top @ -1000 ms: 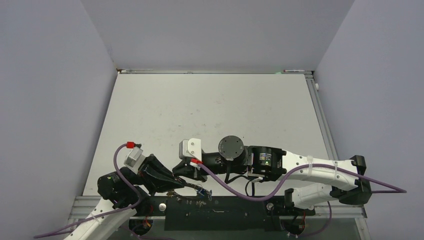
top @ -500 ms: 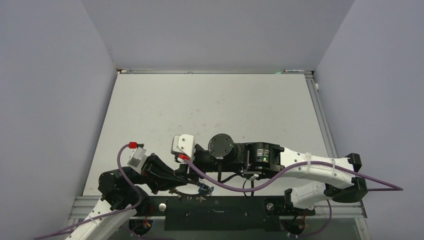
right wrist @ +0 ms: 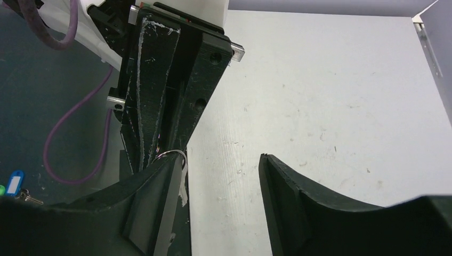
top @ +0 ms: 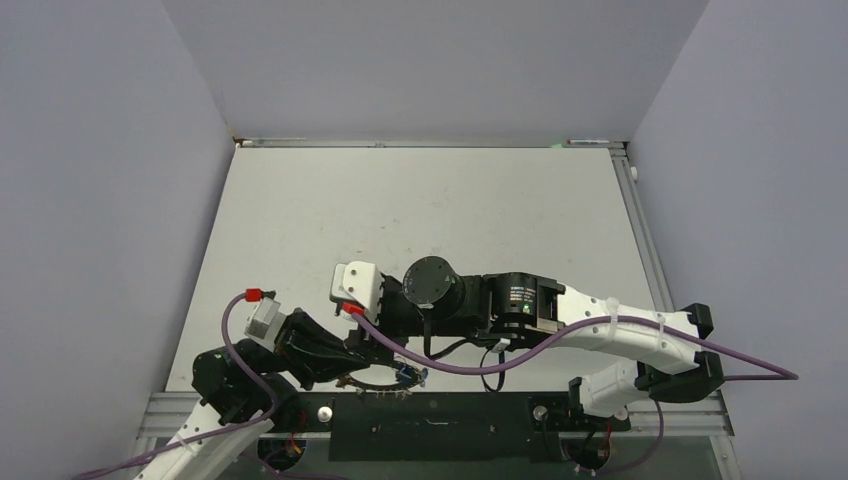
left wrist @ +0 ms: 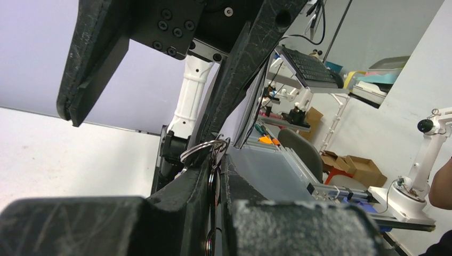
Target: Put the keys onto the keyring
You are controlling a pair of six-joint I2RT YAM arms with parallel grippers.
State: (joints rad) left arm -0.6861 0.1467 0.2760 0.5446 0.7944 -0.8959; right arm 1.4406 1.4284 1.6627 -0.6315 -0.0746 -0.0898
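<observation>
My left gripper [top: 350, 362] is shut on the keyring [top: 376, 384] near the table's front edge. In the left wrist view the keyring [left wrist: 214, 184] stands edge-on between the left gripper's [left wrist: 216, 160] pads, with a small silver loop [left wrist: 205, 148] at its top. A key with a blue tag [top: 404, 375] hangs at the ring's right side and shows again as the blue-tagged key [right wrist: 14, 181] at the lower left. My right gripper [right wrist: 221, 170] is open with nothing between its fingers. One of its fingers [right wrist: 154, 197] lies against the small loop [right wrist: 173, 153] at the left gripper's tips.
The black base rail [top: 440, 415] runs along the near edge under both arms. A purple cable [top: 450, 372] loops across just right of the ring. The white table [top: 420, 220] stretches away behind the arms to grey walls.
My right gripper has gone from shut to open, and it has shifted slightly towards the table's far edge. The left gripper still holds the keyring and shifted only slightly.
</observation>
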